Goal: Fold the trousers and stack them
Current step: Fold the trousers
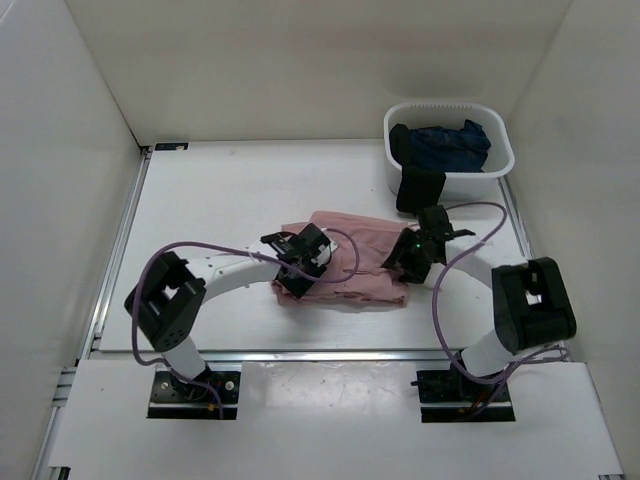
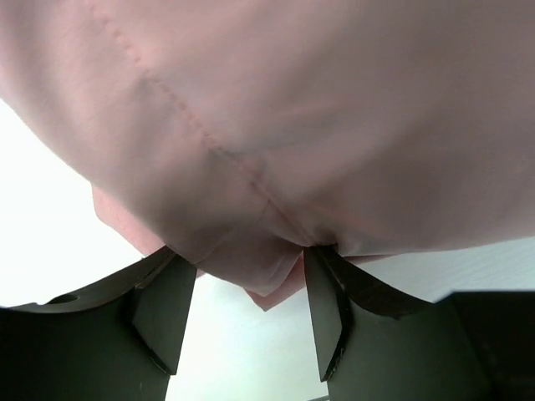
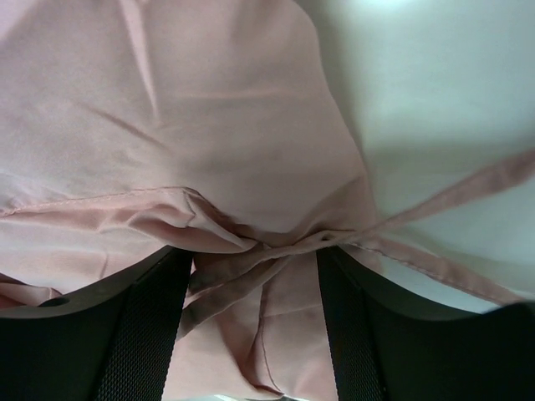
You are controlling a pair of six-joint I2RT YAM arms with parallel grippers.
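Trousers (image 1: 350, 262): folded pink bundle, flat on table (image 1: 200, 200), near centre.

Left gripper (image 1: 297, 268): at 9 o'clock edge of bundle. Wrist view: fingers (image 2: 163, 309) spread apart, fabric corner hanging in gap, no clamping visible.

Right gripper (image 1: 405, 262): at 3 o'clock edge. Wrist view: fingers (image 3: 155, 334) spread apart, bunched fabric between tips; drawstrings (image 3: 451, 192) trailing toward 3 o'clock.

Basket (image 1: 500, 165): white, at 1 o'clock of table, close to bundle. Contains dark blue garment (image 1: 450, 145); black garment (image 1: 418, 188) draped over rim.

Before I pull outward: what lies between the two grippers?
Pink trousers, from left gripper to right gripper, a purple cable looping over them; top view.
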